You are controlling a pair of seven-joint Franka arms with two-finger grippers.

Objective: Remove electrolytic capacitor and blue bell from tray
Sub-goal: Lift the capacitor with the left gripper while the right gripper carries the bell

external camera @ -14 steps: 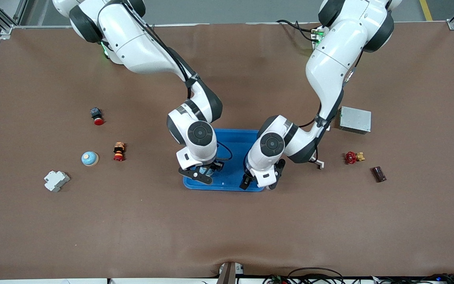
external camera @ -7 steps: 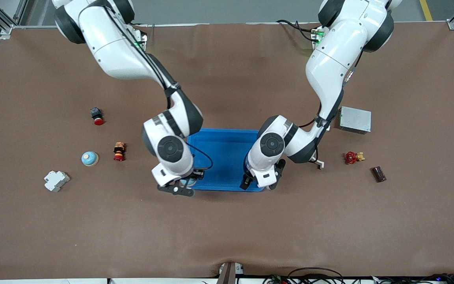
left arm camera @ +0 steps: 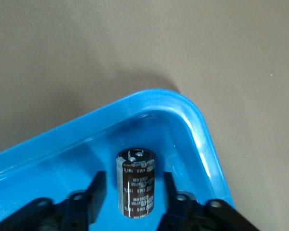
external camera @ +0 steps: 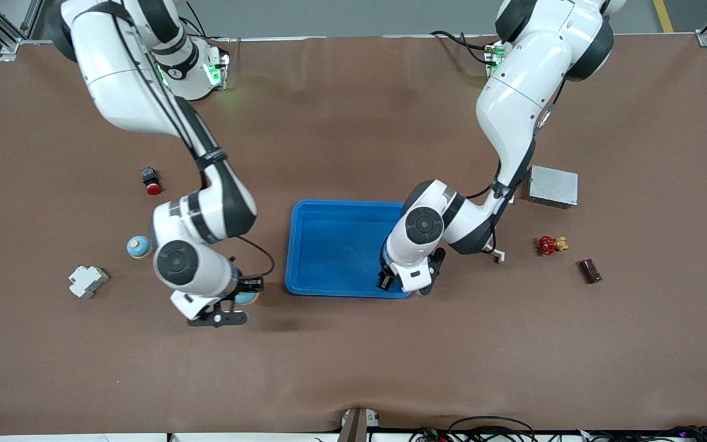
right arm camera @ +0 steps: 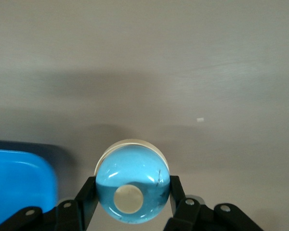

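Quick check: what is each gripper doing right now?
Left gripper: open around the capacitor in the blue tray.
Right gripper: closed on the blue bell, over the table beside the tray.

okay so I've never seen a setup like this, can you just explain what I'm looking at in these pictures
Two white robot arms work at a brown table. The wide picture looks down from a camera facing them; the other two come from cameras on their wrists. The left gripper is inside a corner of the blue tray, its fingers either side of a dark capacitor without pressing it. The right gripper holds a blue bell over bare table beside the tray. Small parts lie scattered around, among them a second blue bell, a grey metal box and a red valve.
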